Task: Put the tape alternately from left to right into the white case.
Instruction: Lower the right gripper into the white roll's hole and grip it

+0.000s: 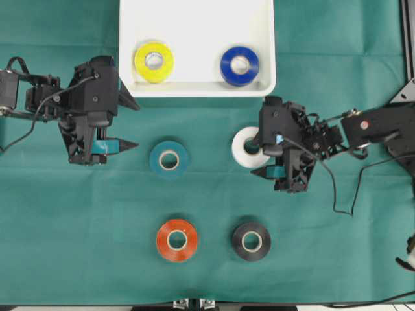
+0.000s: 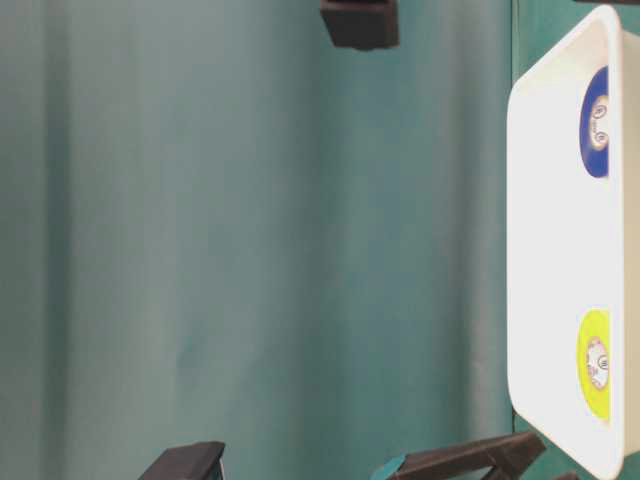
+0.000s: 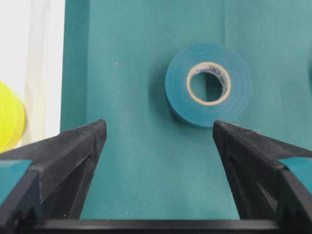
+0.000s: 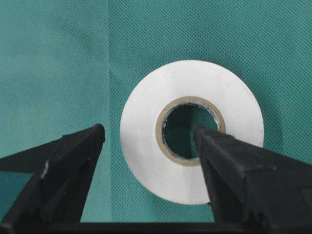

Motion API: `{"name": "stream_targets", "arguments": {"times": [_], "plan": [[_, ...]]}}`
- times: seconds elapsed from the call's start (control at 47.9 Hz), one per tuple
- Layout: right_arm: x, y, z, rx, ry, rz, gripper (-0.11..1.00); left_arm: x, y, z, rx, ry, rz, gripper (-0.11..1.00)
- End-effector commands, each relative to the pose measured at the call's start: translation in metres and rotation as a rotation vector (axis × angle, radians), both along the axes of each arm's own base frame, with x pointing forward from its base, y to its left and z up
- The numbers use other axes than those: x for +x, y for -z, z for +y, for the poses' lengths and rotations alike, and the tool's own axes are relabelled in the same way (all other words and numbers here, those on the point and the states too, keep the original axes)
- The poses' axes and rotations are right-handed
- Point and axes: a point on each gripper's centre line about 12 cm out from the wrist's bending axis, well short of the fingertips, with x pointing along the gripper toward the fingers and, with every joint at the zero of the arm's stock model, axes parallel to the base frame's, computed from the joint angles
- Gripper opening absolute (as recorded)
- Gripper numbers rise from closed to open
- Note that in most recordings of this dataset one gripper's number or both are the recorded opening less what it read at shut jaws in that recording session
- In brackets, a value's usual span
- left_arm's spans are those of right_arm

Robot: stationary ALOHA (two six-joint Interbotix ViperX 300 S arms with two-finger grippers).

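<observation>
Right gripper (image 4: 148, 134) wide open, straddling white roll (image 4: 192, 130): 1 finger in the core, 1 outside, not clamped. Left gripper (image 3: 158, 129) wide open, empty, teal roll (image 3: 208, 84) just ahead. Yellow roll (image 1: 154, 61) and blue roll (image 1: 239, 65) lie in white case (image 1: 194, 19); red-orange roll (image 1: 176, 240) and black roll (image 1: 251, 241) on green cloth (image 1: 78, 227).

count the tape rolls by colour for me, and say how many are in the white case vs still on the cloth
yellow tape roll: 1, in the white case
blue tape roll: 1, in the case
teal-green tape roll: 1, on the green cloth
white tape roll: 1, on the cloth
red-orange tape roll: 1, on the cloth
black tape roll: 1, on the cloth
in the case: 2
on the cloth: 4
total: 6
</observation>
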Motion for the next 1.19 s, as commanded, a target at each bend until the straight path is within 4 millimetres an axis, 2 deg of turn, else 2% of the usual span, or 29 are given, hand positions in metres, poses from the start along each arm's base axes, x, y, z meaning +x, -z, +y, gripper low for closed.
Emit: {"name": "stream_targets", "arguments": {"times": [0.0, 0.376, 0.731, 0.814, 0.961, 1.169], "plan": [[0.007, -0.006, 0.002, 0.005, 0.000, -0.021, 0.81, 0.002, -0.005, -0.001, -0.001, 0.002, -0.021, 0.69], [0.016, 0.005, 0.002, -0.017, 0.011, 0.045, 0.81, 0.001, -0.004, -0.001, -0.001, 0.002, -0.018, 0.69], [0.019, 0.003, 0.001, -0.022, 0.014, 0.053, 0.79, 0.000, -0.003, 0.000, 0.000, 0.002, -0.014, 0.69], [0.020, 0.003, 0.001, -0.022, 0.014, 0.051, 0.69, 0.000, -0.003, 0.000, 0.001, 0.003, -0.014, 0.69], [0.022, 0.001, 0.002, -0.022, 0.013, 0.045, 0.31, -0.001, -0.002, 0.000, 0.000, 0.002, -0.011, 0.69], [0.023, -0.005, 0.002, -0.017, 0.013, 0.023, 0.30, -0.001, -0.003, 0.000, 0.000, 0.002, -0.014, 0.69]]}}
